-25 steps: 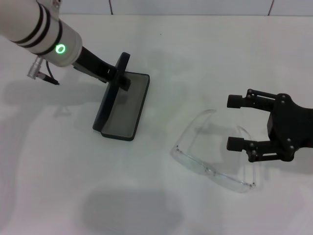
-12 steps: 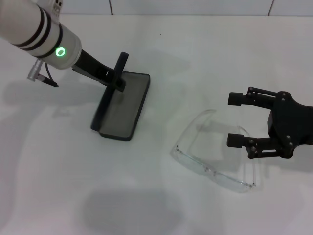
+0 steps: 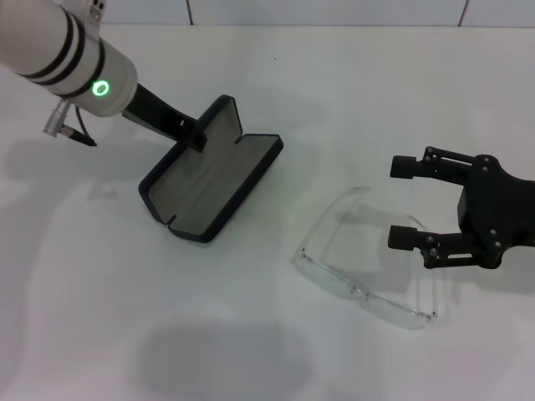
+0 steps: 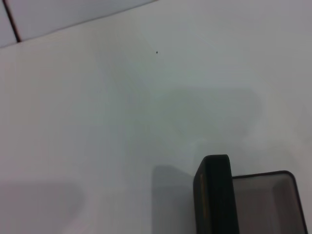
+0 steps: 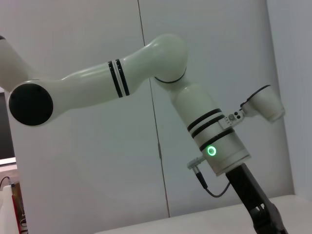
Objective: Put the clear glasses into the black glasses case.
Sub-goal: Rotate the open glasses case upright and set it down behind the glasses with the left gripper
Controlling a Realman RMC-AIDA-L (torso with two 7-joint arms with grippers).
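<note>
The clear glasses [image 3: 355, 290] lie unfolded on the white table [image 3: 351, 92], right of centre, arms pointing away from me. My right gripper [image 3: 401, 205] is open just to their right, its lower finger beside the end of the nearer arm. The black glasses case [image 3: 213, 180] lies open left of centre, grey lining up. My left gripper [image 3: 195, 136] is shut on the rim of its lid. The left wrist view shows the lid's edge [image 4: 214, 195] and a bit of the lining. The right wrist view shows only the left arm [image 5: 214, 141] across the table.
The table is white and bare around the case and glasses. A tiled wall edge [image 3: 326, 12] runs along its far side.
The case has swung round under my left gripper and its lid has dropped from upright to wide open. The right gripper and the glasses have stayed where they were.
</note>
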